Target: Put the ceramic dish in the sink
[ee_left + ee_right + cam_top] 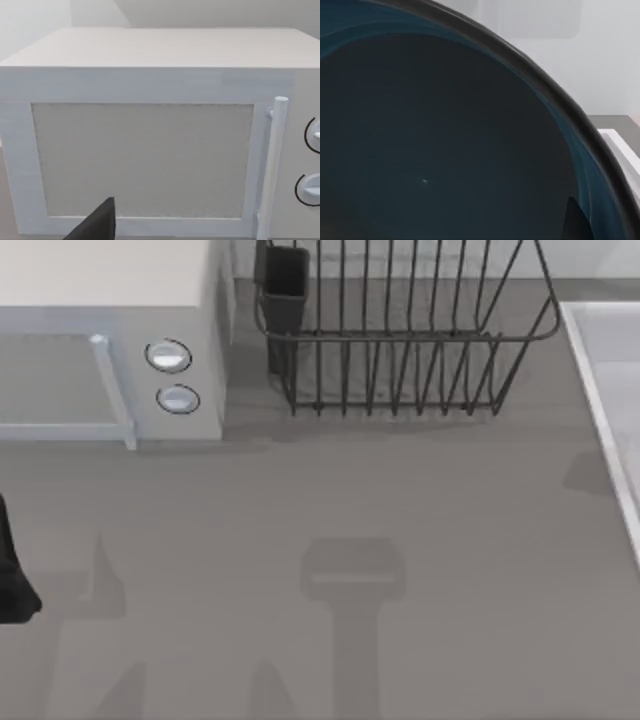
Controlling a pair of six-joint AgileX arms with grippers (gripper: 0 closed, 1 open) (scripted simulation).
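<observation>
While ceramic dish [445,150] looms close, sink [610,390] rim right, wire rack [400,340] bare, gripper states unclear.

Dish [435,150] close under my right wrist: dark teal-grey inside, blue glaze band, dark rim. Sink [610,380]: pale grey-white, lighter rim. Microwave [110,300]: white, greyish door panel, two silvery dials. Rack [400,340]: dark wire, parallel bars. Table [330,540]: plain grey.

Grey table [400,540] w/ microwave [110,350], wire rack [400,350], sink [610,390].
</observation>
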